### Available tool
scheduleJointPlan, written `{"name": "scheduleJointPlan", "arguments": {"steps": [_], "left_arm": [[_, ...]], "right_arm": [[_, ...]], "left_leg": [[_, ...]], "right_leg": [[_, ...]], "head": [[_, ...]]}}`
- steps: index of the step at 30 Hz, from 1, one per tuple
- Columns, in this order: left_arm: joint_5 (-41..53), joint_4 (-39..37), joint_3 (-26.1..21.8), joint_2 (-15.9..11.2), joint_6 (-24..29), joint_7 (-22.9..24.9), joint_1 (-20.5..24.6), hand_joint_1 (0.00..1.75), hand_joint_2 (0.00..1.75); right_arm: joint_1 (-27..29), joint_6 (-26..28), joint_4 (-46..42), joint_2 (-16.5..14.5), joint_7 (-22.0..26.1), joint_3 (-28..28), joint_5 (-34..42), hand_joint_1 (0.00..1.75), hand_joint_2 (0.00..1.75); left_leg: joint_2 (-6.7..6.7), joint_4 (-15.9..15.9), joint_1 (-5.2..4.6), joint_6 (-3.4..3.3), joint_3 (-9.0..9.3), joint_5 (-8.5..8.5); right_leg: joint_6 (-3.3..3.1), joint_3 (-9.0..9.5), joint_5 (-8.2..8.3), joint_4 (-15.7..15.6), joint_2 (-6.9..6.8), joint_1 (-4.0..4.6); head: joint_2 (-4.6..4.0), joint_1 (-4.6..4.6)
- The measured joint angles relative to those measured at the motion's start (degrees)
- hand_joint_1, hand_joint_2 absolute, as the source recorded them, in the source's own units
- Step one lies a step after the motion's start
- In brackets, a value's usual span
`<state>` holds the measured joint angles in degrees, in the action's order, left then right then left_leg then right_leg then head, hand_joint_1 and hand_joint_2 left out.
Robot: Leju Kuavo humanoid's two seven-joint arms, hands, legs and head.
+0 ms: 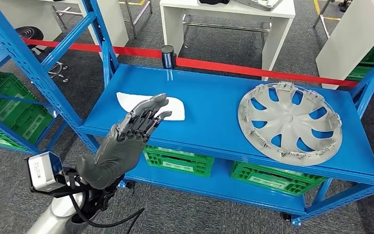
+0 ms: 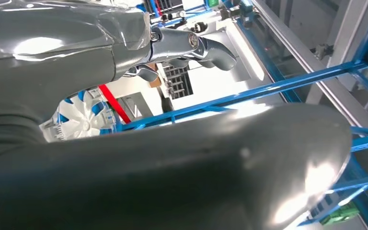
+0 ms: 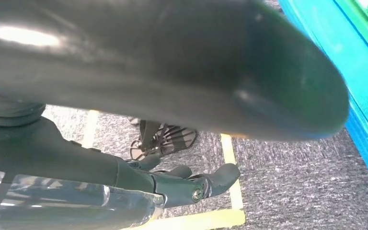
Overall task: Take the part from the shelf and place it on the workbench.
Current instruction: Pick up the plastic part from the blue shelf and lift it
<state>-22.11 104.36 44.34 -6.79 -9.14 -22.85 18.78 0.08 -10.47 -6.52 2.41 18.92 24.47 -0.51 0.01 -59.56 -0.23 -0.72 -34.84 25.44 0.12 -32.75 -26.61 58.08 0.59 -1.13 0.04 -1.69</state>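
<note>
- Nearest of all is the robot's left hand (image 1: 135, 127), lifted in front of the blue shelf (image 1: 214, 105), with its fingers (image 1: 151, 114) stretched out, a little apart, and holding nothing.
- Just past those fingers a white moulded part lies flat on the shelf top.
- Far over on the other side of the same shelf top lies the grey wheel cover (image 1: 290, 123), well apart from the hand.
- Down low, the right hand (image 3: 172, 184) hangs over grey carpet (image 3: 297, 191) with yellow tape lines (image 3: 230, 165), its fingers gently bent, holding nothing.
- Green crates (image 1: 177, 160) sit on the lower shelf.
</note>
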Motion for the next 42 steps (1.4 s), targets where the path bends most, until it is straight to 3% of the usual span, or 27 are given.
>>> {"name": "scheduleJointPlan", "arguments": {"steps": [5, 6, 8, 10, 11, 12, 14, 16, 18, 20, 22, 24, 25, 26, 27, 29, 31, 33, 36, 38, 40, 41, 42], "left_arm": [[0.0, 0.0, 0.0, 0.2, -0.3, 0.0, 0.1, 0.0, 0.0], [0.0, 0.0, 0.0, 0.3, -0.3, 0.0, 0.2, 0.0, 0.0], [0.0, 0.0, 0.0, 0.4, -0.3, 0.0, 0.2, 0.0, 0.0], [0.0, -0.2, 0.0, 0.5, -0.3, 0.0, 0.1, 0.0, 0.0], [0.0, -0.2, 0.0, 0.5, -0.3, 0.0, 0.0, 0.0, 0.0], [0.0, -0.3, 0.0, 0.5, -0.4, 0.0, 0.0, 0.0, 0.0], [0.0, -0.3, 0.0, 0.5, -0.4, 0.0, 0.0, 0.0, 0.0], [0.0, -0.3, 0.0, 0.5, -0.5, -0.1, 0.1, 0.0, 0.0], [0.1, -0.3, 0.0, 0.5, -0.5, -0.2, 0.1, 0.0, 0.0], [0.1, -0.3, 0.0, 0.5, -0.7, -0.3, 0.1, 0.0, 0.0], [0.2, -0.3, 0.0, 0.5, -0.9, -0.4, 0.1, 0.0, 0.0], [0.3, -0.3, 0.0, 0.4, -1.1, -0.4, 0.1, 0.0, 0.0], [0.3, -0.4, 0.0, 0.4, -1.1, -0.4, 0.1, 0.0, 0.0], [0.3, -0.4, 0.0, 0.4, -1.2, -0.4, 0.0, 0.0, 0.0], [0.3, -0.5, 0.0, 0.4, -1.3, -0.4, 0.1, 0.0, 0.0], [0.3, -0.5, 0.0, 0.5, -1.4, -0.4, 0.2, 0.0, 0.0], [0.3, -0.5, 0.0, 0.5, -1.5, -0.4, 0.4, 0.0, 0.0], [0.3, -0.5, 0.0, 0.5, -1.5, -0.5, 0.6, 0.0, 0.0], [0.3, -0.6, 0.0, 0.8, -1.5, -0.5, 0.8, 0.0, 0.0], [0.3, -0.7, 0.0, 1.0, -1.6, -0.5, 1.1, 0.0, 0.0], [0.2, -1.0, 0.1, 1.0, -1.6, -0.6, 1.1, 0.0, 0.0], [0.1, -1.1, 0.1, 1.0, -1.6, -0.6, 1.1, 0.0, 0.0], [0.0, -1.2, 0.2, 1.0, -1.6, -0.7, 1.1, 0.0, 0.0]], "right_arm": [[0.0, 0.0, 0.0, -0.2, 0.1, 0.2, 0.1, 0.0, 0.0], [0.0, 0.0, 0.0, -0.2, 0.1, 0.2, 0.1, 0.0, 0.0], [0.0, 0.0, 0.1, -0.2, 0.1, 0.2, 0.1, 0.0, 0.0], [0.1, 0.0, 0.1, -0.1, 0.1, 0.2, 0.1, 0.0, 0.0], [0.1, 0.0, 0.1, -0.1, 0.1, 0.2, 0.1, 0.0, 0.0], [0.1, 0.0, 0.1, -0.1, 0.1, 0.2, 0.1, 0.0, 0.0], [0.1, 0.0, 0.2, 0.0, 0.1, 0.2, 0.0, 0.0, 0.0], [-0.1, 0.0, 0.2, 0.0, 0.1, 0.2, 0.0, 0.0, 0.0], [-0.1, 0.0, 0.2, 0.0, 0.1, 0.2, 0.0, 0.0, 0.0], [-0.2, 0.0, 0.2, -0.1, 0.1, 0.2, 0.0, 0.0, 0.0], [-0.2, 0.0, 0.2, -0.1, 0.1, 0.2, 0.0, 0.0, 0.0], [-0.2, 0.0, 0.2, -0.1, 0.1, 0.2, 0.0, 0.0, 0.0], [-0.2, 0.0, 0.2, -0.1, 0.0, 0.2, 0.0, 0.0, 0.0], [-0.2, 0.0, 0.2, -0.1, 0.0, 0.3, 0.0, 0.0, 0.0], [-0.2, 0.0, 0.2, -0.1, 0.0, 0.3, 0.0, 0.0, 0.0], [-0.2, 0.0, 0.2, -0.3, -0.1, 0.3, 0.0, 0.0, 0.0], [-0.2, 0.0, 0.2, -0.6, -0.1, 0.4, 0.0, 0.0, 0.0], [-0.1, 0.0, 0.2, -0.7, -0.2, 0.5, 0.1, 0.0, 0.0], [-0.1, 0.0, 0.2, -0.7, -0.3, 0.6, 0.2, 0.0, 0.0], [-0.1, 0.0, 0.2, -0.6, -0.3, 0.7, 0.3, 0.0, 0.0], [-0.1, 0.0, 0.2, -0.4, -0.4, 0.8, 0.3, 0.0, 0.0], [0.0, 0.0, 0.2, -0.3, -0.4, 0.9, 0.4, 0.0, 0.0], [0.1, 0.0, 0.2, -0.3, -0.4, 1.0, 0.4, 0.0, 0.0]], "left_leg": [[0.03, 2.8, -0.24, -1.21, 1.81, -0.36], [0.08, 3.4, -0.1, -1.47, 2.28, -0.6], [0.13, 3.6, -0.07, -1.78, 2.49, -0.65], [0.01, 3.6, -0.15, -1.86, 2.56, -0.45], [-0.09, 3.6, -0.15, -1.8, 2.68, -0.3], [-0.17, 3.5, -0.11, -1.66, 2.87, -0.09], [-0.29, 3.0, -0.19, -1.12, 3.17, 0.61], [-0.33, 2.5, -0.42, -0.56, 3.23, 1.3], [-0.27, 2.4, -0.39, -0.19, 3.26, 1.69], [-0.17, 1.3, -0.14, 0.32, 2.93, 2.58], [-0.11, -3.8, 0.12, 0.97, 0.51, 5.11], [-0.08, -11.8, 0.36, 1.35, -3.97, 8.0], [-0.08, -14.4, 0.43, 1.36, -5.81, 8.39], [-0.08, -14.8, 0.43, 1.22, -6.59, 7.6], [-0.09, -12.9, 0.37, 0.91, -6.18, 5.77], [-0.11, -4.8, -0.08, -0.32, -2.81, 1.26], [0.11, 0.9, -0.75, -1.41, -0.32, -0.74], [0.25, 1.9, -1.13, -1.78, 0.05, -0.75], [0.3, 4.0, -0.57, -2.09, 1.58, -1.61], [0.29, 4.7, -0.43, -2.3, 2.17, -1.66], [0.15, 4.7, -0.45, -2.4, 2.23, -1.24], [0.06, 4.7, -0.42, -2.33, 2.37, -1.03], [-0.01, 4.6, -0.35, -2.15, 2.61, -0.8]], "right_leg": [[1.1, -0.5, -0.62, 0.7, -0.13, 0.02], [1.05, -1.53, -1.52, 2.8, -0.17, 0.05], [0.72, -5.54, -4.27, 10.1, -0.2, 0.04], [1.02, -9.06, -5.62, 15.9, -0.21, -0.01], [1.48, -9.32, -4.97, 15.7, -0.22, -0.08], [2.08, -8.27, -3.43, 12.9, -0.27, -0.21], [2.92, -4.39, 0.11, 4.7, -0.52, -0.39], [2.28, -2.17, 1.63, 0.2, -0.63, -0.34], [1.06, -2.03, 1.52, 0.0, -0.5, -0.22], [0.35, -1.63, 1.32, 0.0, -0.4, -0.32], [-0.15, -1.06, 1.04, -0.1, -0.35, -0.41], [-0.5, -0.77, 0.78, -0.1, -0.33, -0.22], [-0.63, -0.69, 0.67, -0.1, -0.3, -0.08], [-0.69, -0.57, 0.56, -0.1, -0.24, 0.07], [-0.73, -0.4, 0.46, -0.1, -0.12, 0.22], [-0.76, -0.03, 0.28, -0.1, 0.11, 0.43], [-0.57, 0.01, 0.17, -0.2, 0.2, 0.44], [-0.06, 0.01, 0.15, -0.5, 0.14, 0.37], [0.28, -0.67, -0.79, 1.1, -0.08, 0.51], [0.05, -3.88, -3.5, 7.5, -0.15, 0.43], [0.27, -7.8, -5.68, 14.7, -0.16, 0.19], [0.75, -8.58, -5.6, 15.9, -0.18, 0.03], [1.43, -8.08, -4.58, 14.5, -0.21, -0.17]], "head": [[0.0, 0.08], [0.0, 0.14], [0.0, 0.26], [0.0, 0.3], [0.0, 0.32], [0.0, 0.34], [0.0, 0.45], [0.0, 0.49], [0.0, 0.48], [0.0, 0.44], [0.0, 0.33], [0.0, 0.28], [0.0, 0.27], [0.0, 0.27], [0.0, 0.27], [0.0, 0.3], [0.0, 0.32], [0.0, 0.29], [0.0, 0.34], [0.0, 0.48], [0.0, 0.55], [0.0, 0.55], [0.0, 0.55]]}}
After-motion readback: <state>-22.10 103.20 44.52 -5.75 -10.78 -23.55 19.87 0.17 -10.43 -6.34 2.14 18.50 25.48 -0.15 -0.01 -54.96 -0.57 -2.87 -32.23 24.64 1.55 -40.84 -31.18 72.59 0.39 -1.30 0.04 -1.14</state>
